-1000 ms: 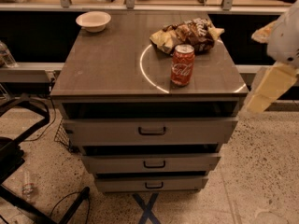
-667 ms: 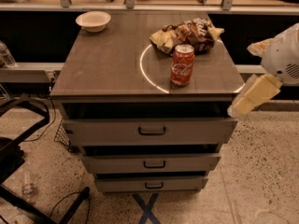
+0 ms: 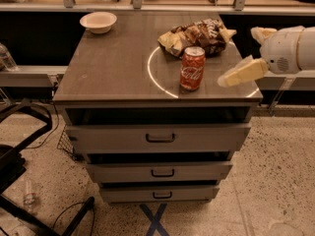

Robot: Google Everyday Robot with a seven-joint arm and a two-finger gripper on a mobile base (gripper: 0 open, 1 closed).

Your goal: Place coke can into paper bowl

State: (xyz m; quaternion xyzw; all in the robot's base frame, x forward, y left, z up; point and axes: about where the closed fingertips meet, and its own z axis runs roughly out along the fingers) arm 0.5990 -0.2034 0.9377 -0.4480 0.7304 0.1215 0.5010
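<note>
empty bowl (image 3: 98, 27) way back-left of the can (image 3: 192, 68) on the counter (image 3: 113, 63), gripper (image 3: 237, 57) right of can, wide open, holding nothing

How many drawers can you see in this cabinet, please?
3, stacked under the tabletop: top drawer, middle drawer, bottom drawer. None looks hidden. The end effector hovers right of the can.

White rounded gripper (image 3: 238, 56), cream fingers (image 3: 243, 72), at right

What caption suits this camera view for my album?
Pincer hovers right of the upright coke can; paper bowl sits on the cabinet, far-left corner.
</note>
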